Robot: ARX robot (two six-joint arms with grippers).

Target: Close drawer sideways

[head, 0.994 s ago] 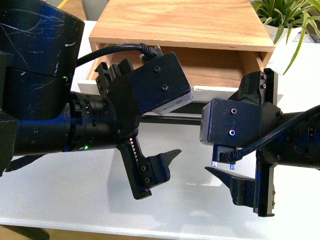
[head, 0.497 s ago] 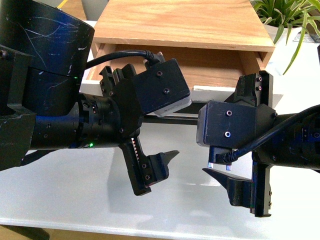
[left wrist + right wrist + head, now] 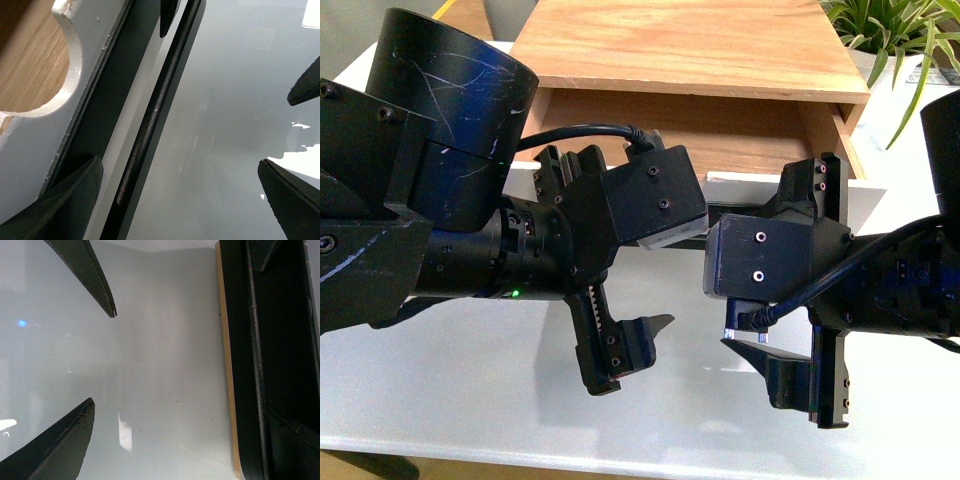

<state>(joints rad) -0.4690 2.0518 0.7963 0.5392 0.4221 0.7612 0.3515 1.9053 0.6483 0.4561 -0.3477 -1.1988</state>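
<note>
Between the spread fingers of my left gripper (image 3: 179,165) runs the long black handle (image 3: 150,125) of the drawer (image 3: 740,130). It lies close beside one finger and well apart from the other. Those jaws stand wide apart and grip nothing; whether the near finger touches the bar I cannot tell.

My right gripper (image 3: 182,406) is likewise spread wide and holds nothing. The same bar lies by one of its fingers, and the other hangs over the white table (image 3: 470,380).

Behind the bar, the drawer's white front shows its half-round notch (image 3: 35,65), with wood grain visible through it. From my front view the drawer stands partly pulled out of the wooden cabinet (image 3: 690,50). What I can see of its inside is plain wood, and my wrists hide the part nearest the front. A green plant (image 3: 890,30) stands at the cabinet's far right corner.
</note>
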